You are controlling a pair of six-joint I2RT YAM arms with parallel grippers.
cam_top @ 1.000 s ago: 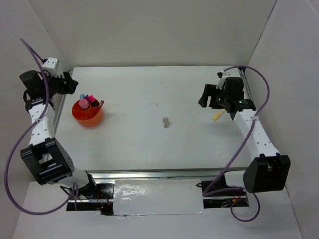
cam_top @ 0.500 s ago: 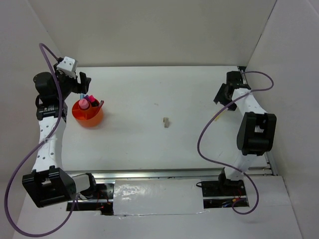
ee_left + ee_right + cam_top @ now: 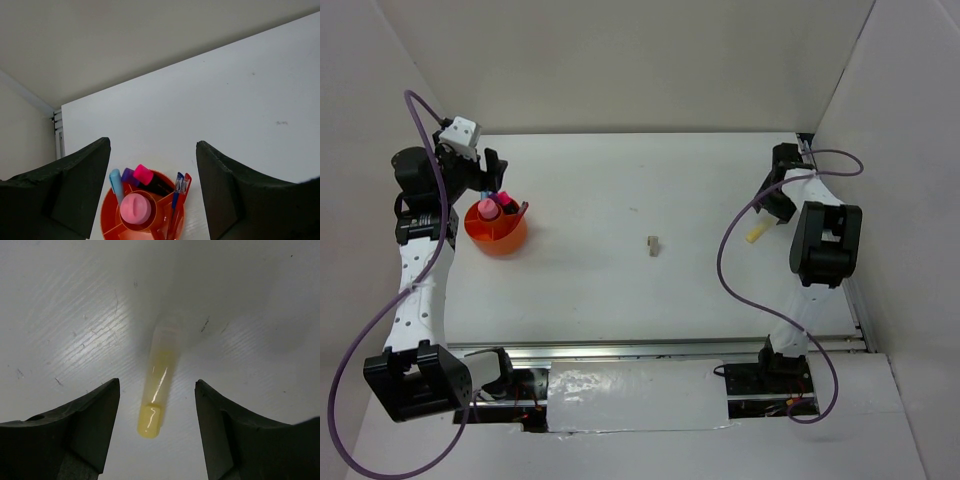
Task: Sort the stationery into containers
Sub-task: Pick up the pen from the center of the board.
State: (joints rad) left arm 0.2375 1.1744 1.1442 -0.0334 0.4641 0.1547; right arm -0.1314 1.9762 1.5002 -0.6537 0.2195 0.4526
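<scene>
In the top view the orange cup (image 3: 501,243) stands at the left side of the white table (image 3: 620,190), in the upper half of the frame. The left gripper (image 3: 152,149) hangs just above and behind it. Its two dark fingers (image 3: 82,185) are wide apart and there is nothing between them. Its wrist view shows the cup at the lower edge of the frame, with stationery standing in it: a pink highlighter (image 3: 134,209) with a round top, a light blue one (image 3: 116,183), a purple one (image 3: 129,176), a pink-red one (image 3: 145,174) with a black body, and a thin blue pen (image 3: 177,187) close beside a thin red pen (image 3: 185,184). A tiny beige block (image 3: 652,243) lies alone on the table near the centre of the top view, well apart from the cup. At the right side, the right gripper (image 3: 156,384) points down over a yellow highlighter (image 3: 161,360) that lies flat on the table. The fingers of this gripper (image 3: 85,420) are also apart, one at each side of the highlighter, and they do not touch it.
</scene>
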